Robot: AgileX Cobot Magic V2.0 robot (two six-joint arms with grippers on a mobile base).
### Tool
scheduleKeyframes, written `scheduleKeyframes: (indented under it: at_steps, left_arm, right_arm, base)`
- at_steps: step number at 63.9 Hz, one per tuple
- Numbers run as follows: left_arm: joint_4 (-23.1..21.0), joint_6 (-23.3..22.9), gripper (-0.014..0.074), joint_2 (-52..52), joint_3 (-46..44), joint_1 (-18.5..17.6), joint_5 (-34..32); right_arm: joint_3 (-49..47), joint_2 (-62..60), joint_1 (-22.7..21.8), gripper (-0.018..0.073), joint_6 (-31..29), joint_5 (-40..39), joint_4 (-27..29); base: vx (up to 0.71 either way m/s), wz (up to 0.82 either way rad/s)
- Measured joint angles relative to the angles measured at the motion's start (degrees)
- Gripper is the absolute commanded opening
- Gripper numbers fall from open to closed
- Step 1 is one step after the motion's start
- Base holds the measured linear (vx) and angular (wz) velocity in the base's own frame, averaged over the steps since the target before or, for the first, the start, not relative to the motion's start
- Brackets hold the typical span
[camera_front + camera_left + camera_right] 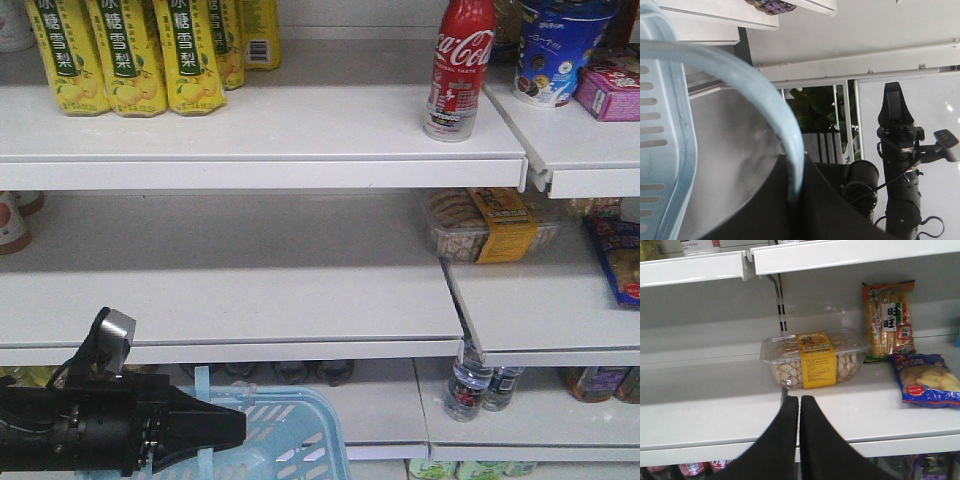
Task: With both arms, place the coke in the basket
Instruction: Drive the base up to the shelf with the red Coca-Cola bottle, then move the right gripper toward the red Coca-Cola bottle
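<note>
Coke (460,65) upright on top shelf (250,130), upper right of front view, cap cut off by frame edge. Basket (300,435) at bottom centre, mostly cropped. Left fingers (760,215) clamped on handle (765,85); contact partly hidden. Right fingers (780,440) nearly touching, nothing between, facing biscuit tray (812,360).

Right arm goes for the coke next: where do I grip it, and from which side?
Probably the straight red body of the coke, below its tapering neck, approached level from the open shelf front: it stands upright near the front edge, with a blue tub close beside it. The right gripper is shut; open it first.
</note>
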Motion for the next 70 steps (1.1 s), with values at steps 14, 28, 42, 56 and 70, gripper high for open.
scheduleKeyframes:
  at_steps: [14, 28, 42, 56, 70]
  left_arm:
    - [0.00, 0.00, -0.0006, -0.05, 0.00, 0.00, 0.00]
    - [0.00, 0.00, -0.0006, -0.05, 0.00, 0.00, 0.00]
    - [0.00, 0.00, -0.0006, -0.05, 0.00, 0.00, 0.00]
    - [0.00, 0.00, -0.0006, -0.05, 0.00, 0.00, 0.00]
    - [0.00, 0.00, -0.0006, -0.05, 0.00, 0.00, 0.00]
  right_arm:
    - [0.00, 0.00, 0.00, -0.0005, 0.00, 0.00, 0.00]
    - [0.00, 0.00, 0.00, -0.0005, 0.00, 0.00, 0.00]
    - [0.00, 0.00, 0.00, -0.0005, 0.00, 0.00, 0.00]
    - [0.00, 0.00, 0.00, -0.0005, 0.00, 0.00, 0.00]
    - [0.00, 0.00, 0.00, -0.0005, 0.00, 0.00, 0.00]
  base:
    - [0.03, 0.14]
    - [0.04, 0.05]
    - [0.06, -0.02]
    - [0.08, -0.02]
    - [0.06, -0.05]
